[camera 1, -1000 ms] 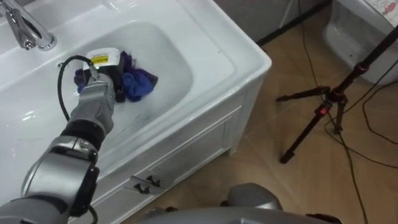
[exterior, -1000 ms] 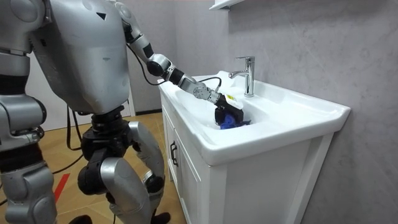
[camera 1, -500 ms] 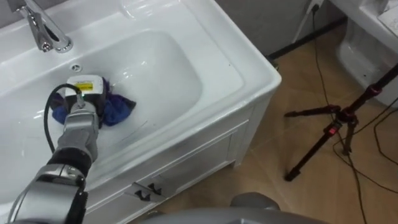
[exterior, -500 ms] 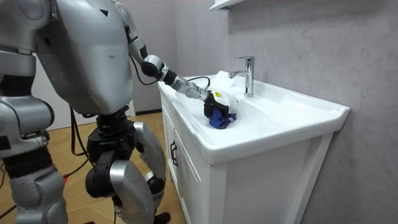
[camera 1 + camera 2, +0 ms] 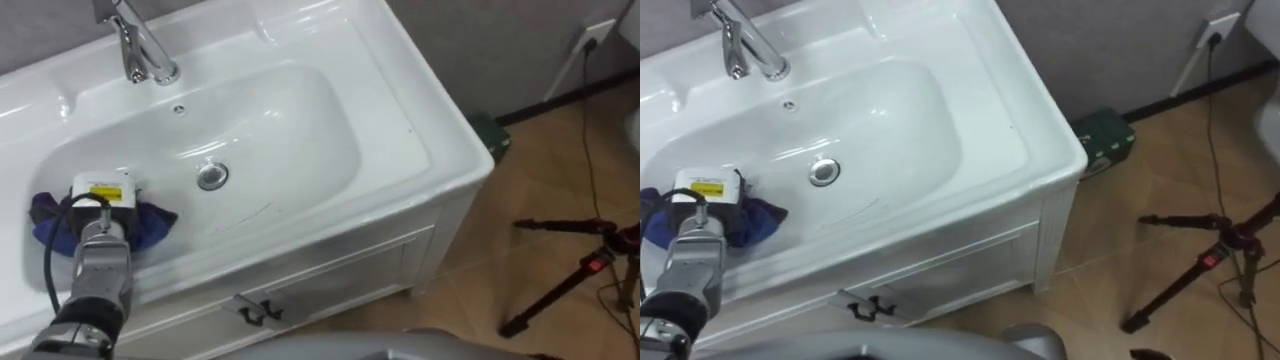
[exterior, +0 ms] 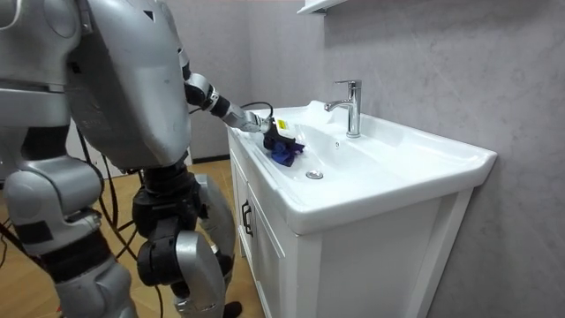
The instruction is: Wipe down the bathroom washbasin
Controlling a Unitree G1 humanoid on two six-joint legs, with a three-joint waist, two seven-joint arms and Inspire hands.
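Left robot hand (image 5: 101, 212): comes in from lower left and lies on top of the cloth at the basin's left end. I cannot tell how far it is closed, as its underside is sunk in the fabric.
Cloth (image 5: 152, 224): blue and bunched, on the left slope of the bowl, under and beside the robot hand. A fold shows on either side.
Cloth handling (judged): light, soft, limp. Likely to crumple and ride up rather than slide flat. Best taken at the thick middle of the bunch and pressed down, not by a loose edge.
Faucet (image 5: 139, 48): chrome, at the back rim, well apart from the cloth.
Drain (image 5: 212, 176): at the bowl's bottom, near the cloth's right side, not touching it.
Basin (image 5: 400, 120): white, glossy, probably slick under the cloth.
Progress (judged): mid-wipe, working the left end.
Green box (image 5: 1101, 139): on the floor by the wall.
Tripod (image 5: 585, 275): on the floor, far right.
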